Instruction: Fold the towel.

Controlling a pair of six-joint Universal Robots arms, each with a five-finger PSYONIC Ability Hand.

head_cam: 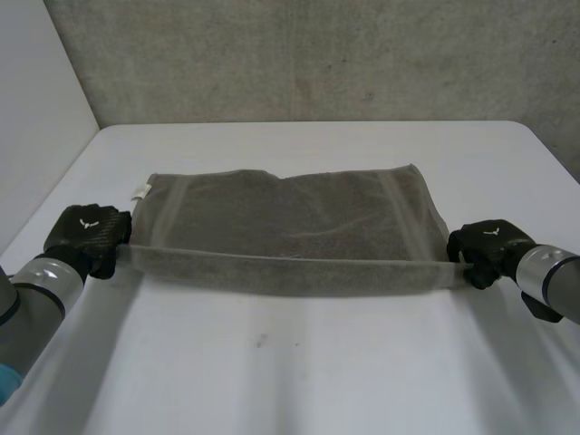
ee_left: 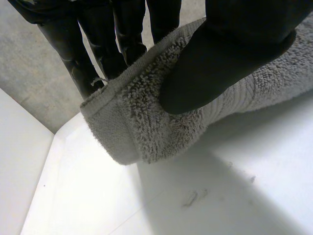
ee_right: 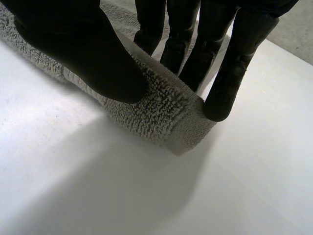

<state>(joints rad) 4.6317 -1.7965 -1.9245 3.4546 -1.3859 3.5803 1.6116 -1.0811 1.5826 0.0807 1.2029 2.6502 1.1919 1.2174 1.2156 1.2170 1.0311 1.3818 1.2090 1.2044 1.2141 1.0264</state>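
My left robot hand (head_cam: pixel 89 236) clamped on the near left corner of the grey towel (head_cam: pixel 290 227), my right robot hand (head_cam: pixel 485 246) clamped on its near right corner, near edge lifted and stretched between them, far part lying on the white desk (head_cam: pixel 299 372), small white tag (head_cam: pixel 140 191) at the far left corner

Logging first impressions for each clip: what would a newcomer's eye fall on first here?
The grey towel lies across the middle of the white table, its near edge lifted and stretched taut. The left hand pinches that edge's left corner and the right hand pinches its right corner. A small white tag sticks out at the towel's far left corner.
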